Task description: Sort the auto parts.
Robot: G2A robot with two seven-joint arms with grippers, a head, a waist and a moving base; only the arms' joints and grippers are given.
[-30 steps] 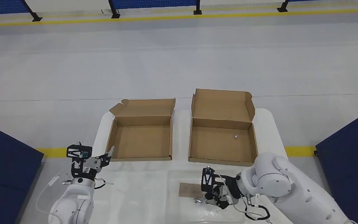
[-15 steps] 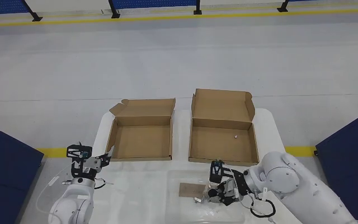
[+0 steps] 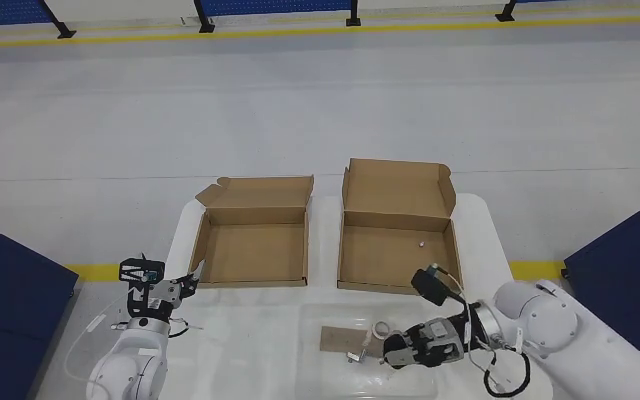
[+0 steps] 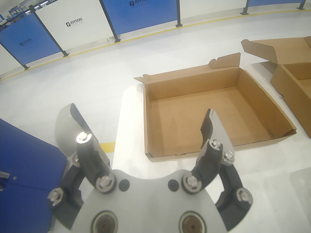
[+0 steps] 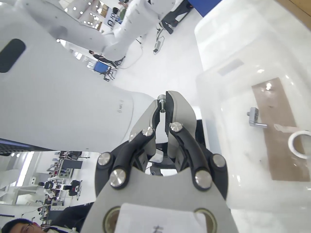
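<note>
My right gripper (image 5: 162,101) is shut on a small silver bolt (image 5: 161,104), held above the near right part of a clear plastic tray (image 5: 211,81). In the top view this gripper (image 3: 392,354) hangs over the tray (image 3: 318,315). Inside the tray a metal bracket (image 5: 255,118) and a white ring (image 5: 297,144) lie on a brown card (image 5: 279,132); from above, the ring (image 3: 381,328) and the bracket (image 3: 357,352) sit just left of the gripper. My left gripper (image 4: 141,111) stands open and empty at the table's left edge (image 3: 190,276), facing the empty left cardboard box (image 4: 192,78).
Two open cardboard boxes stand side by side at the back of the white table (image 3: 250,330): the left box (image 3: 250,283) and the right box (image 3: 345,260), which holds one small pale part (image 3: 422,241). Blue barriers flank the table.
My right arm has drawn back to the right and turned its wrist, coming away from the tray's middle with the bolt. The white ring now lies uncovered. The left arm has not moved.
</note>
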